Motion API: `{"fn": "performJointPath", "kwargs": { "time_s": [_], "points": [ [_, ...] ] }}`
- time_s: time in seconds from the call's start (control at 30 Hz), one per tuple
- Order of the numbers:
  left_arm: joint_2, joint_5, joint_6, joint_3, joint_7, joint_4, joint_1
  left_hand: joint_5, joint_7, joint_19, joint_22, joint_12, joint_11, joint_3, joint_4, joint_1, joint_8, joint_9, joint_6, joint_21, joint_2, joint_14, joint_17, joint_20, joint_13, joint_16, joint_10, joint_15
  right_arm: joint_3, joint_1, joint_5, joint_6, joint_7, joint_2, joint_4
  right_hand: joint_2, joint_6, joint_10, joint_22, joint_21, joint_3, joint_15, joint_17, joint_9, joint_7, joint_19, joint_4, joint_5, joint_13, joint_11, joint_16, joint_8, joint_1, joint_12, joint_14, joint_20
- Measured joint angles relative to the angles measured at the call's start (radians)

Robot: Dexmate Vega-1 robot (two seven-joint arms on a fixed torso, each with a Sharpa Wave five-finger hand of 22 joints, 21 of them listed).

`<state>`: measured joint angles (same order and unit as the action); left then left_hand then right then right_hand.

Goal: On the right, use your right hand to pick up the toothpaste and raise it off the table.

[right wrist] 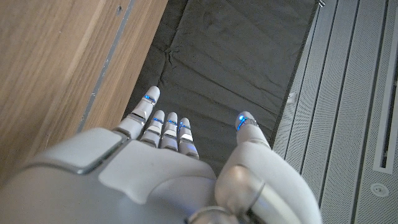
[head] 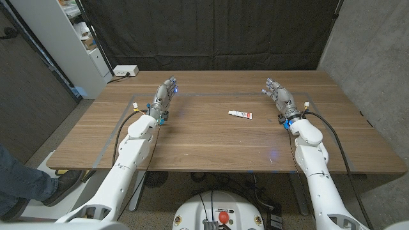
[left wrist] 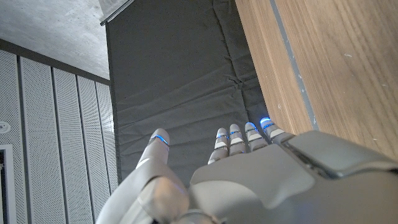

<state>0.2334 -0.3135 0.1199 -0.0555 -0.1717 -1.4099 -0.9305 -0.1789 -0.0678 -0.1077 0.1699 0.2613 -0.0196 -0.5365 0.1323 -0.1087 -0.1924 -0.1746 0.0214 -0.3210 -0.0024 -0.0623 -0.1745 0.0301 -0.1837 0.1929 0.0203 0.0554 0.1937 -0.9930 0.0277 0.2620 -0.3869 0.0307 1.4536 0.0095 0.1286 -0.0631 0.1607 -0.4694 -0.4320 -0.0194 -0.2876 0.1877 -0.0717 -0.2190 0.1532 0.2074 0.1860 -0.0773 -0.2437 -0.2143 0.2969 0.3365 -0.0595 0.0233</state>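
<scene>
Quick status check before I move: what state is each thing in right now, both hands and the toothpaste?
toothpaste: lying flat on the table, untouched, between the two hands, nearer the right one.
right hand: open, holding nothing, apart from the toothpaste.
left hand: open, holding nothing.

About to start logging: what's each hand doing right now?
Left hand: open, holding nothing.
Right hand: open, holding nothing; toothpaste lies untouched.
</scene>
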Motion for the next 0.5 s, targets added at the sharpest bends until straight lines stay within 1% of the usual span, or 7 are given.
{"fn": "performJointPath", "kwargs": {
  "time_s": [0.07,0.1,0.17,0.2,0.23,0.3,0.5],
  "points": [
    [-0.001,0.001,0.0,0.001,-0.002,0.0,0.0,0.0,0.0,0.0,0.0,0.0,0.0,0.0,0.0,0.0,0.0,0.0,0.0,0.0,0.0,0.0,0.0,0.0,0.0,0.0,0.0,0.0,0.0,-0.005,-0.01,0.007,0.001,-0.002,0.005,0.0,0.0,-0.005,0.0,0.004,0.0,0.003,0.0,0.001,0.0,0.0,0.0,0.0,0.0,-0.005,-0.004,0.0,0.0,0.0,-0.003,0.0],
    [-0.001,0.002,0.0,0.001,-0.003,0.0,0.0,0.0,0.0,0.003,0.0,-0.005,0.0,0.0,0.0,0.0,0.0,0.0,0.0,0.0,0.0,0.0,0.0,-0.004,-0.001,0.0,0.0,0.0,0.0,-0.011,-0.022,0.014,0.003,-0.003,0.013,0.0,0.0,-0.009,0.0,0.004,0.0,0.0,0.0,0.001,0.0,0.0,0.0,0.0,0.0,-0.001,-0.004,0.0,0.0,0.0,-0.006,0.0],
    [-0.002,0.004,0.0,0.002,-0.003,0.0,0.0,0.0,-0.002,0.01,0.0,-0.007,-0.004,0.0,0.0,0.0,0.0,0.0,0.002,0.0,0.0,0.0,0.0,-0.024,-0.005,0.0,-0.004,0.0,0.0,-0.016,-0.033,0.021,0.006,-0.003,0.019,0.005,0.007,-0.01,0.0,0.004,0.0,0.002,0.004,0.001,0.001,-0.004,0.0,0.0,0.0,0.0,-0.004,0.0,0.006,0.0,-0.013,-0.004],
    [-0.004,0.005,0.0,0.002,-0.003,0.0,0.0,0.0,-0.003,0.014,0.0,-0.007,-0.004,0.0,0.0,-0.003,0.0,0.0,0.01,0.0,0.003,0.0,0.0,-0.031,-0.005,0.0,-0.011,0.0,0.0,-0.02,-0.046,0.028,0.01,-0.003,0.024,0.0,0.011,-0.011,0.0,0.004,0.0,0.004,0.005,0.001,0.0,-0.006,0.0,0.0,0.0,0.0,-0.004,0.0,0.011,0.0,-0.014,-0.006],
    [-0.004,0.005,0.0,0.002,-0.003,0.0,0.0,0.0,-0.002,0.018,0.0,-0.007,-0.003,0.0,0.0,-0.004,0.0,0.0,0.013,0.0,0.004,0.0,0.0,-0.039,-0.005,0.0,-0.018,0.0,0.0,-0.021,-0.048,0.029,0.01,-0.003,0.025,-0.001,0.011,-0.014,0.0,0.004,0.0,0.004,0.005,0.001,0.0,-0.009,0.0,0.0,0.0,-0.003,-0.004,0.0,0.012,0.0,-0.014,-0.002],
    [-0.006,0.006,0.003,0.003,-0.003,0.0,0.0,0.0,-0.003,0.025,0.0,-0.007,-0.004,0.0,0.0,-0.004,0.0,0.0,0.02,0.0,0.004,0.006,0.0,-0.046,-0.005,0.0,-0.018,-0.006,-0.001,-0.027,-0.067,0.042,0.015,-0.002,0.034,-0.001,0.011,-0.02,0.0,0.004,0.0,0.003,0.005,0.001,0.0,-0.011,0.0,0.0,0.0,-0.001,-0.008,0.0,0.012,-0.004,-0.014,0.0],
    [-0.01,0.008,0.008,0.005,0.0,0.0,0.0,0.0,-0.002,0.025,0.0,-0.007,-0.004,0.0,0.0,-0.004,0.0,0.0,0.024,0.0,0.004,0.006,0.0,-0.046,-0.005,0.0,-0.018,-0.006,-0.003,-0.043,-0.108,0.071,0.028,0.001,0.052,0.002,0.011,-0.021,0.005,0.004,0.0,0.009,0.005,0.001,0.0,-0.011,0.0,0.0,0.003,0.0,-0.008,0.0,0.016,-0.004,-0.02,0.0]
  ]
}}
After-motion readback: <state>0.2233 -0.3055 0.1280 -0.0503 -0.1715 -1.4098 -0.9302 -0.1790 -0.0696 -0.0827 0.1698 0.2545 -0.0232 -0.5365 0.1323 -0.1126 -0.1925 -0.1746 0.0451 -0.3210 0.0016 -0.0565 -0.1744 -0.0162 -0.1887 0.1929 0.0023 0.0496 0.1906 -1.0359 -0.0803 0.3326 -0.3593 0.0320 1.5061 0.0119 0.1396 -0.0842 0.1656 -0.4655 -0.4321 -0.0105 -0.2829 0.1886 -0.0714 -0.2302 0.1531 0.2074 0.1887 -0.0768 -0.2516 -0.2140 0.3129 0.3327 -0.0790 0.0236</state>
